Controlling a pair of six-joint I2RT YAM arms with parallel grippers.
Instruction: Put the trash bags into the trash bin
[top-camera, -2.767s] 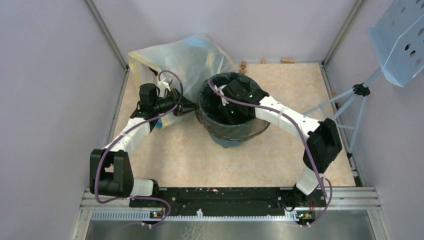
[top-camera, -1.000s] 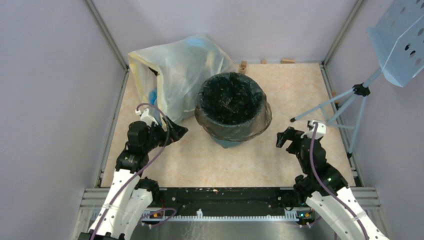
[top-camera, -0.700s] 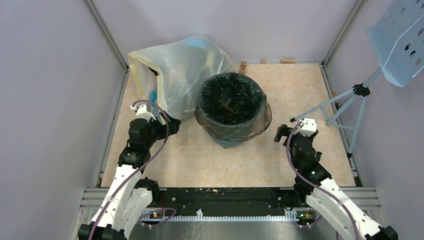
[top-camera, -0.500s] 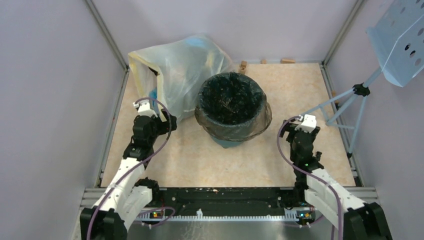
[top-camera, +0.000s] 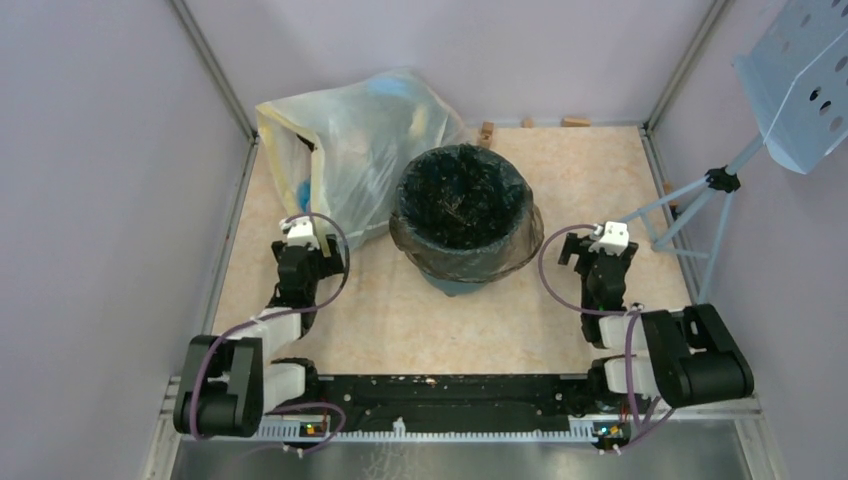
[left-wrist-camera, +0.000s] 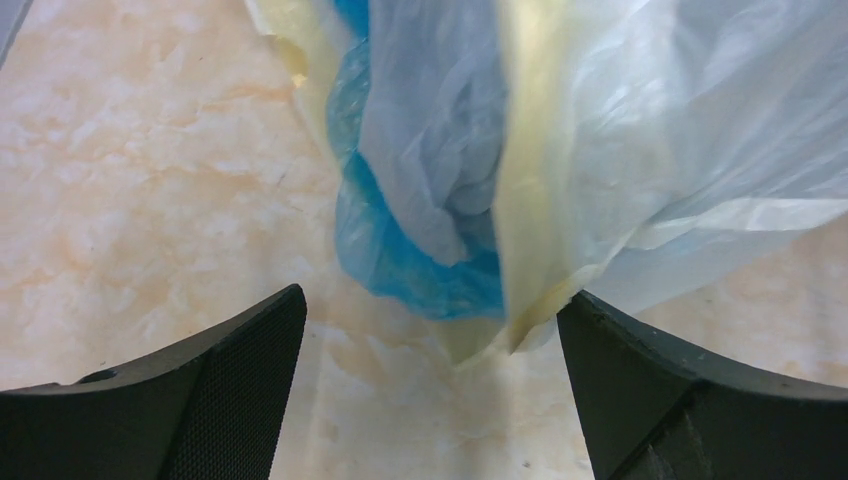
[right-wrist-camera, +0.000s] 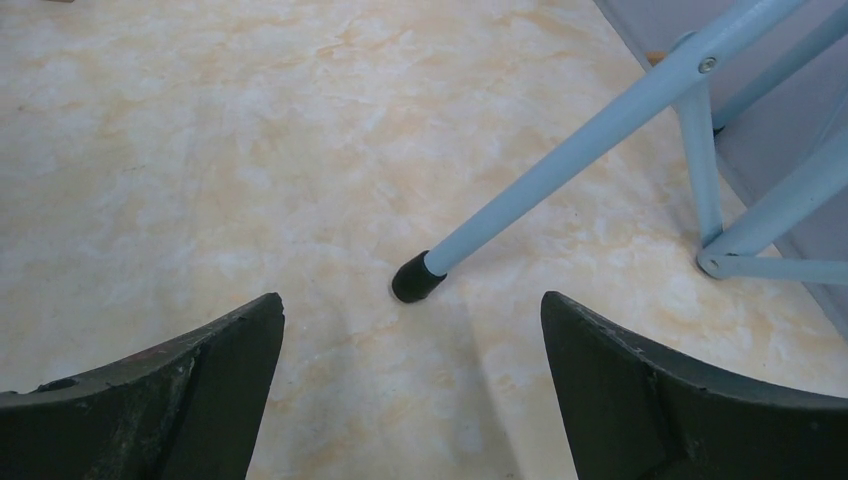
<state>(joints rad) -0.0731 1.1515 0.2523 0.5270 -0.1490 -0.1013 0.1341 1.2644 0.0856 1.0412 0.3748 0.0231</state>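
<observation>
Your left pincer is released and grips nothing. Its two fingers stand wide apart, low over the worktop, with the foot of the big pale bag and the blue bundle inside it just ahead between them. Your right pincer is likewise spread and empty, and faces the black rubber foot of a light-blue stand leg.

Both arms sit folded close to their bases. The bin stands upright between them near the middle of the worktop. It lies forward and to the right of your left pincer, and forward and to the left of your right one. The right pincer looks slightly nearer.

The black trash bag lies inside the bin, with its mouth spread round and its edge draped down over the rim, so only a little teal shows below. I would judge the bagging essentially done.

If you want to press the bag deeper, come in over the rim from the right, where nothing stands between pincer and bin. On the left, the pale bag crowds the bin's far-left side, and I cannot tell whether they touch. A few small wooden blocks lie at the back edge, well clear of the bin.
</observation>
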